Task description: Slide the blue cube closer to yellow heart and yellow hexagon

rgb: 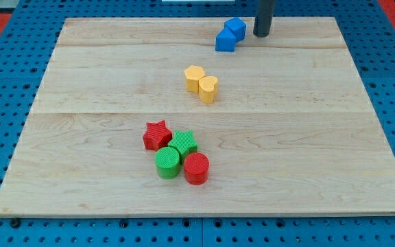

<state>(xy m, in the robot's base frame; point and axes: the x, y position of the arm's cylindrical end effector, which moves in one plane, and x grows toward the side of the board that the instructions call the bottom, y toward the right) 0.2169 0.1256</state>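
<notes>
Blue, small, hard-looking cube [236, 28] sits near the 12 o'clock edge of the pale wooden board [81, 137], touching a second blue block of unclear shape [225, 42] at its 7 o'clock. We have no gripper, nothing to clench or release, only a dark rod; our tip [262, 33] rests just beside the cube at its 3 o'clock, contact unclear. Yellow hexagon block [194, 78] and yellow heart block [209, 89] touch each other, at 7 o'clock from the cube, well apart from it.

We judge the cube light, rigid and quick to slide on smooth wood, and apt to spin if pushed off-centre. No hold possible, so we would push flat on its 1 o'clock face, through the centre. Risk: the other blue block lies in the path and may get dragged along.

Red star [156, 134], green star [184, 143], green cylinder [168, 162] and red cylinder [197, 168] cluster toward 6 o'clock, not involved.
</notes>
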